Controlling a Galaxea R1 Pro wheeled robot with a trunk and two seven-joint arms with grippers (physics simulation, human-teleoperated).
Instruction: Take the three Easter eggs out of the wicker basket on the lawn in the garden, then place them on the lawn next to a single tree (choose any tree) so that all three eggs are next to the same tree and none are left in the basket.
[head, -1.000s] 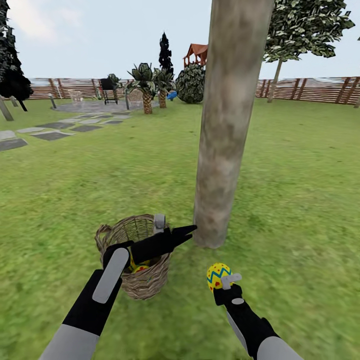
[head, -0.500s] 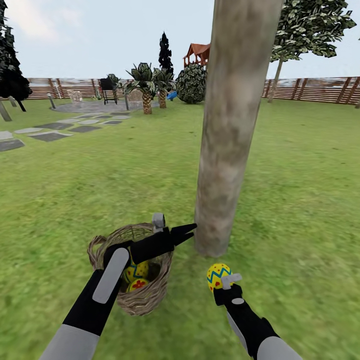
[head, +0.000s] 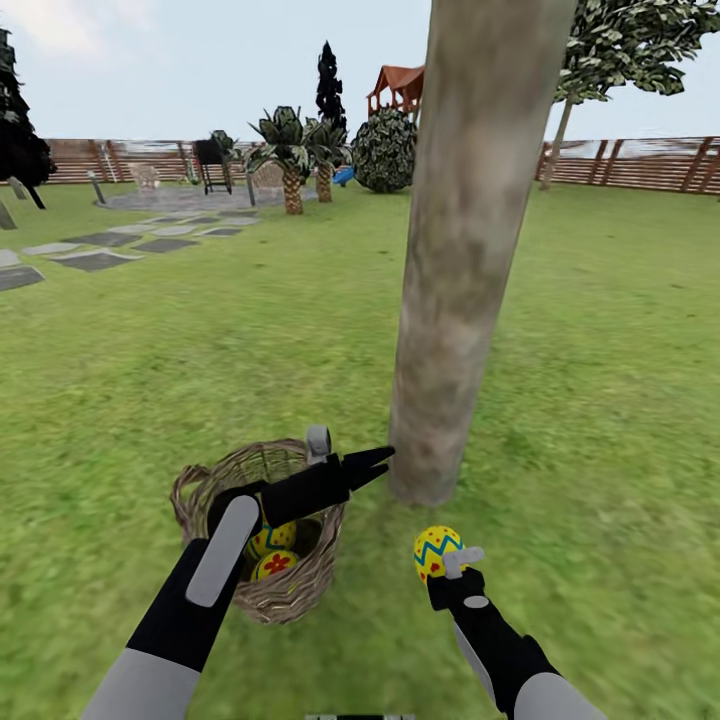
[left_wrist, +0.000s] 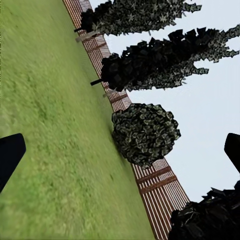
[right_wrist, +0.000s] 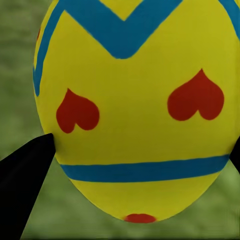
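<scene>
Left tool (head: 350, 470) spread wide, forearm stretched forward; right tool (head: 452, 567) clamped, forearm angled up

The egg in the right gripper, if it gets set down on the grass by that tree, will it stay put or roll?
The egg looks smooth and rounded, so it may roll a little when the right gripper lets go. The lawn near the tree appears fairly flat, which should stop it soon. Its glossy shell could be slippery between the fingers.
</scene>
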